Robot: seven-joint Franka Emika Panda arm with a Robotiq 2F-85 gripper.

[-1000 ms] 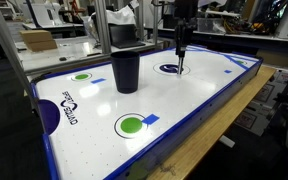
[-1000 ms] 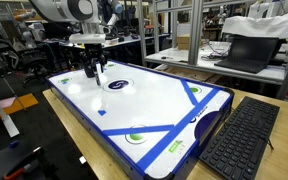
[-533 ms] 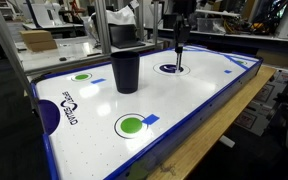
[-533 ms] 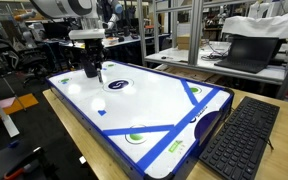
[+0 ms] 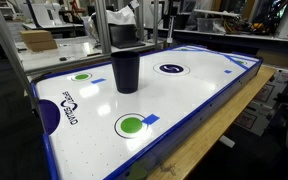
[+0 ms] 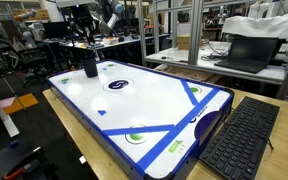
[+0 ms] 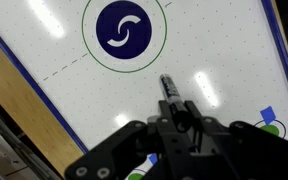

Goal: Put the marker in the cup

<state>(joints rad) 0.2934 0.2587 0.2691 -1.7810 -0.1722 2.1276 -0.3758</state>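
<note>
Big white air hockey table (image 5: 194,100) with blue edging fills both exterior views. The dark cup (image 5: 125,68) stands upright on it, roughly between a green spot (image 5: 81,76) and a blue circle logo (image 5: 171,68). In the wrist view the gripper (image 7: 177,112) hangs over the table near that logo, jaws pinching the marker (image 7: 168,88), which is well apart from the cup, tip pointing down at the table.

Cluttered lab-style room, loads of bright overhead light glaring off the white, blue-edged air hockey table (image 5: 184,100) (image 6: 154,100). Wooden bench (image 5: 216,140) (image 6: 72,128) underneath. Black keyboard (image 6: 239,135) near right, laptop (image 6: 246,50) on a far desk. Cardboard box (image 5: 39,40) far left, metal posts (image 5: 101,30) behind.
</note>
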